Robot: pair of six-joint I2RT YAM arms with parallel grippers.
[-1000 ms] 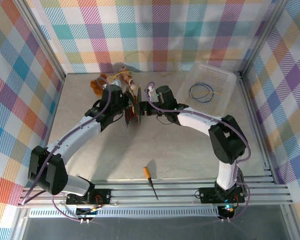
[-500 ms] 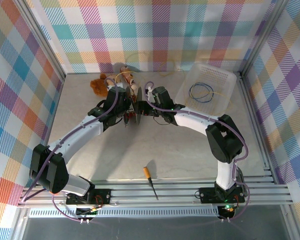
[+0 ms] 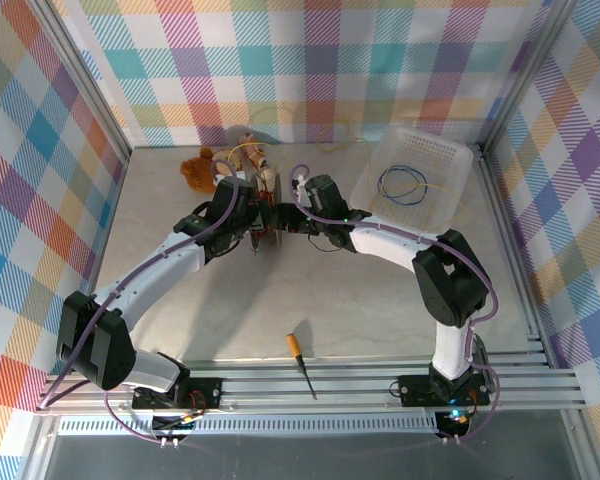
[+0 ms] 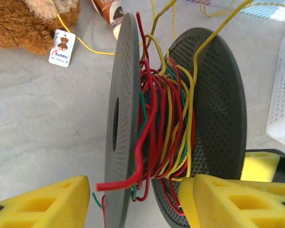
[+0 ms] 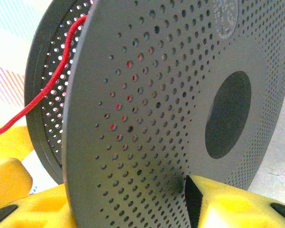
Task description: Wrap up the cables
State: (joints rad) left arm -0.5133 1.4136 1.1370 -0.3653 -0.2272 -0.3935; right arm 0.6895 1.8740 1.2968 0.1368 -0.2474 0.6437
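Note:
A grey two-disc spool (image 3: 263, 213) stands on edge mid-table between both grippers. Red, green and thin yellow cables (image 4: 190, 99) are wound on its core, and yellow strands run up off the top. A loose red end (image 4: 116, 184) sticks out low down. My left gripper (image 4: 135, 190) is open, with one yellow finger (image 4: 42, 204) outside the left disc and the other against the right disc. My right gripper (image 5: 128, 190) is open around the perforated disc (image 5: 147, 118), a pad on each side. In the top view the left gripper (image 3: 250, 216) and right gripper (image 3: 285, 217) flank the spool.
A brown plush toy (image 3: 195, 170) with a tag (image 4: 61, 47) and a small bottle (image 3: 267, 170) lie just behind the spool. A white basket (image 3: 450, 195) at the back right holds a blue-and-yellow wire loop (image 3: 403, 185). An orange-handled screwdriver (image 3: 300, 360) lies near the front rail.
My left gripper's jaws have opened from shut. The left gripper has shifted slightly toward the front of the table.

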